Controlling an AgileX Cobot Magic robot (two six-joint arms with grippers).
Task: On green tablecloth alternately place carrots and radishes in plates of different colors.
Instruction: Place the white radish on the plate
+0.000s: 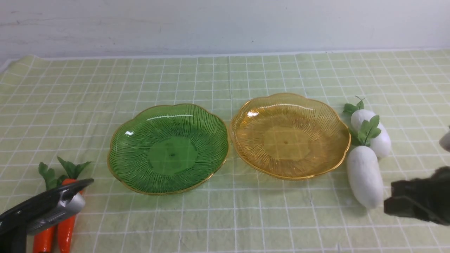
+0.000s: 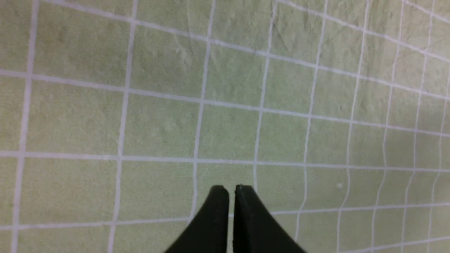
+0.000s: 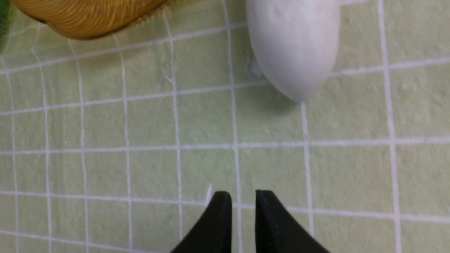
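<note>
While radishes [image 1: 365, 175] lie beside amber plate [image 1: 288, 140], green plate [image 1: 168, 151]

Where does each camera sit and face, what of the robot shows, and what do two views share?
Left wrist: on left arm, looking down at bare green tablecloth; shut left gripper shows.
Right wrist: on right arm, looking down at near radish and amber plate; slightly open right gripper shows.
Front: between arms, facing forward over green plate, carrots, far radish; both grippers show.
Shared: front and right wrist both show near radish, amber plate.
</note>
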